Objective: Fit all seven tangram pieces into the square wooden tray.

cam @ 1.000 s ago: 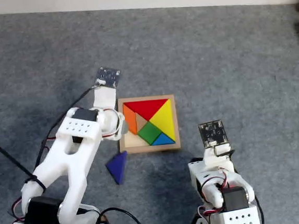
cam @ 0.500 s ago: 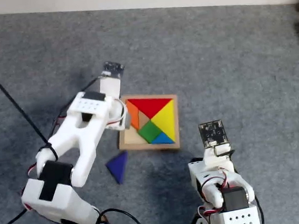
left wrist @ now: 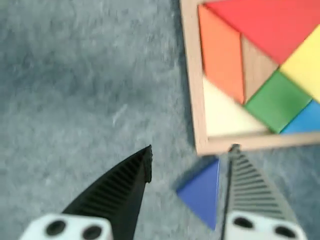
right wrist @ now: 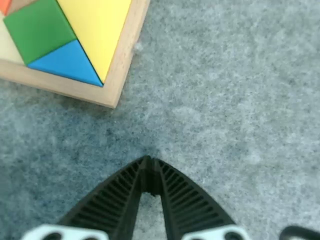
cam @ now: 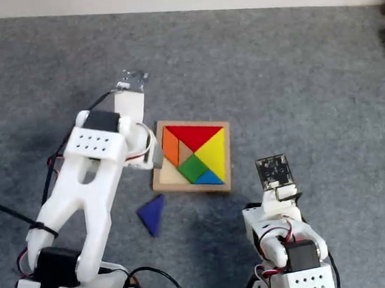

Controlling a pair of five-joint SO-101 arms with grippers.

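Dark blue triangle (cam: 151, 213) lay outside the wooden tray (cam: 193, 188).
Left gripper (left wrist: 190, 150) hung released beside its left edge; right gripper (right wrist: 150, 160) was clenched, empty.

Left hand (left wrist: 190, 150) over the desk (cam: 294, 74): a corner of the square wooden tray (cam: 191, 187) lies just ahead of its fingertips, and the loose triangular piece (left wrist: 202, 192) lies on the desk between its two spread fingers, beside that corner and outside the tray. The other pieces (cam: 195, 138) lie flat, side by side, inside the tray. Right hand (right wrist: 150, 161) over the desk: another corner of the tray lies ahead of it and off to one side, apart from its fingertips.
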